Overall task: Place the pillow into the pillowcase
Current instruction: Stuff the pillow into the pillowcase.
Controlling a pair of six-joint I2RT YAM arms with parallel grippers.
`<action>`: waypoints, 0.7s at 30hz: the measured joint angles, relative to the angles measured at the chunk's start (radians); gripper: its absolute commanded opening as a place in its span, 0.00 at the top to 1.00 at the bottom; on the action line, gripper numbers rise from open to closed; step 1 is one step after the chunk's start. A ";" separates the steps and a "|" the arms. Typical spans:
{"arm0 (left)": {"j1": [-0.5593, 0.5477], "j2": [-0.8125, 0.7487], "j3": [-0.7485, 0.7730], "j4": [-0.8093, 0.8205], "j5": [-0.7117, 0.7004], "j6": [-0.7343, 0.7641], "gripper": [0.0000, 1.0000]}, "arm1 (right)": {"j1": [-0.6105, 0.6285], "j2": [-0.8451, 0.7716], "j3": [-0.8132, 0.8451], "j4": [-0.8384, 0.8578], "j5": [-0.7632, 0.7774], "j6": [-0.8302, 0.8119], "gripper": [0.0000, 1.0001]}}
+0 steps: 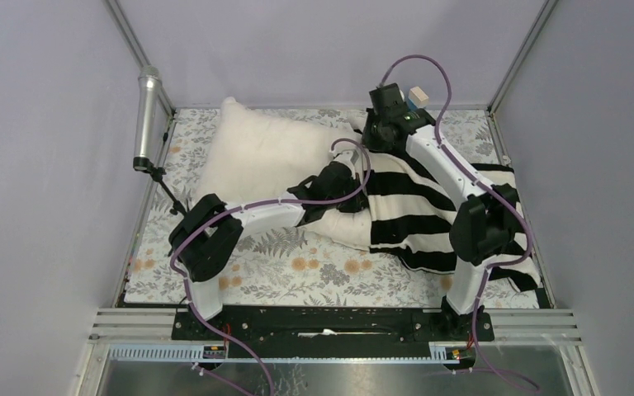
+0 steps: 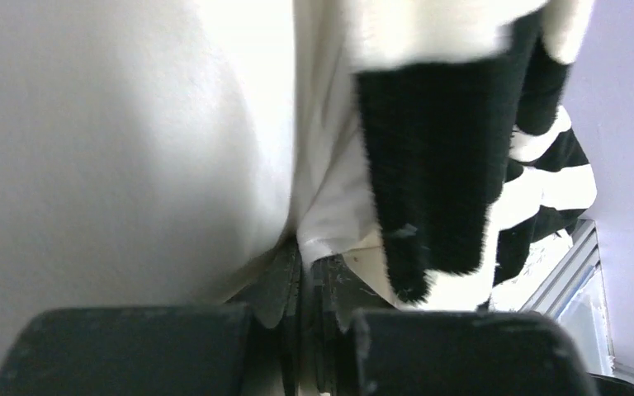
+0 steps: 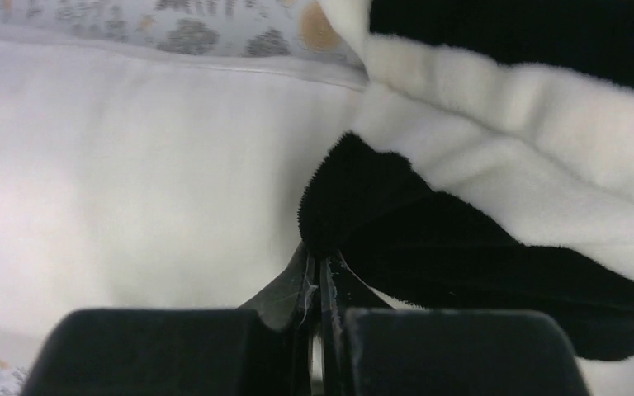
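Top view: the pillow (image 1: 256, 157) lies on the desk (image 1: 297, 264) toward the far left. Its right end appears to run into the mouth of the pillowcase (image 1: 437, 206), which sprawls limp to the right. Most of the pillow is uncovered. The left claw (image 1: 355, 198) sits at the near side of that mouth and the right claw (image 1: 373, 142) at the far side.

Left wrist view: the left claw (image 2: 304, 268) is clenched, seemingly pinching a thin white hem of the pillowcase (image 2: 429, 165). The pillow (image 2: 115, 148) presses in on its left.

Right wrist view: the right claw (image 3: 318, 272) is clenched on a black fold at the pillowcase (image 3: 429, 247) edge, with the pillow (image 3: 132, 165) just beside it.

Assessment: the pillow looks light and soft, and it will probably bulge and squash rather than slide. The pillowcase is plush and floppy and is likely to drag on it. The best hold is the hem at opposite sides of the mouth, to keep it stretched open. A thin pinch there could slip.
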 measured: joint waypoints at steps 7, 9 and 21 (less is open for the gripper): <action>0.002 0.002 0.097 -0.103 0.012 0.008 0.52 | -0.156 0.021 -0.156 0.097 -0.127 0.039 0.91; 0.002 -0.010 0.117 -0.140 0.021 0.019 0.39 | -0.169 0.020 -0.156 0.114 -0.137 0.039 0.89; 0.009 -0.336 0.090 -0.529 -0.056 0.151 0.08 | -0.165 -0.069 -0.180 0.132 -0.131 0.009 0.25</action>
